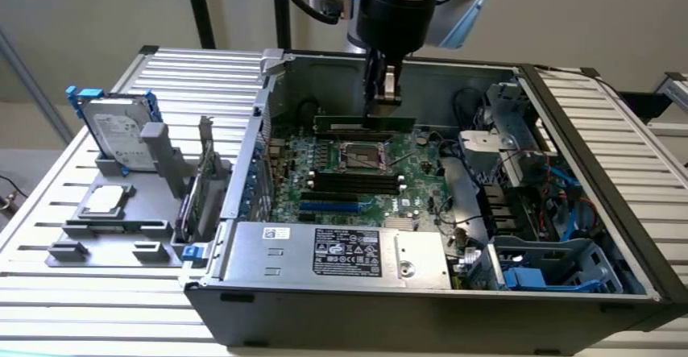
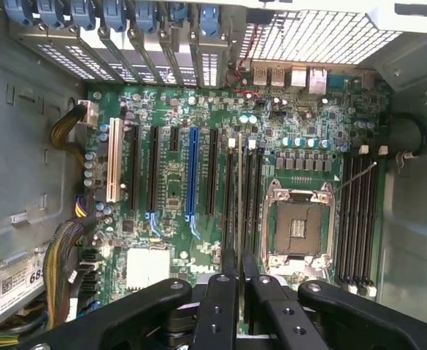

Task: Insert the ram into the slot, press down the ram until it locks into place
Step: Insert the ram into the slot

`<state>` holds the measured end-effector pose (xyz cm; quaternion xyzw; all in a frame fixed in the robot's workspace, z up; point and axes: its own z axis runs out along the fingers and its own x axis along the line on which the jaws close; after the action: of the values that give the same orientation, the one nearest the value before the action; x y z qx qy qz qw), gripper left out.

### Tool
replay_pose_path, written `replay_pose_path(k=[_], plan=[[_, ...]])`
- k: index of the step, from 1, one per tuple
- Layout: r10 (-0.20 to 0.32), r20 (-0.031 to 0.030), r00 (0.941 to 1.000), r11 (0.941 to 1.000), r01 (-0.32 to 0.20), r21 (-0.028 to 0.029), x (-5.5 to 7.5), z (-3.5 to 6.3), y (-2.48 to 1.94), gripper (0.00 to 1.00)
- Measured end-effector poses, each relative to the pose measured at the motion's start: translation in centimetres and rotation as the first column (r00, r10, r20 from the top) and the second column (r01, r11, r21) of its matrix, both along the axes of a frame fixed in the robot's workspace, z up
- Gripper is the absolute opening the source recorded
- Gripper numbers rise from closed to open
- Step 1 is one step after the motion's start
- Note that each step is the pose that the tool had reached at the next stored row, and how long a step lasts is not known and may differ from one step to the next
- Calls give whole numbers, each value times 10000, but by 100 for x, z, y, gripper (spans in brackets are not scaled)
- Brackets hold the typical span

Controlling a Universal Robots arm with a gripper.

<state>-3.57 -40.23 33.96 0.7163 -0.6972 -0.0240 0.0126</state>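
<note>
The ram (image 1: 363, 121) stands on edge, its long axis running from the exterior view's left to right. It lies parallel to the nearest black slot (image 2: 230, 200), beside the CPU socket (image 2: 298, 226). The gripper (image 2: 239, 268) pinches it at mid-length with narrowly set fingers, over the motherboard (image 2: 169, 197). The ram does not touch the slot.

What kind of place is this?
Probably a computer-assembly lab bench: an open PC case on a slatted metal table, a hard drive in a fixture beside it, the hand holding the ram.
</note>
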Motion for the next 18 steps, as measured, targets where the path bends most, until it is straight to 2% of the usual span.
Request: replay_pose_path(k=[18], plan=[[-16, 0, 10000, 10000, 16, -1, 13, -326, 0, 13]])
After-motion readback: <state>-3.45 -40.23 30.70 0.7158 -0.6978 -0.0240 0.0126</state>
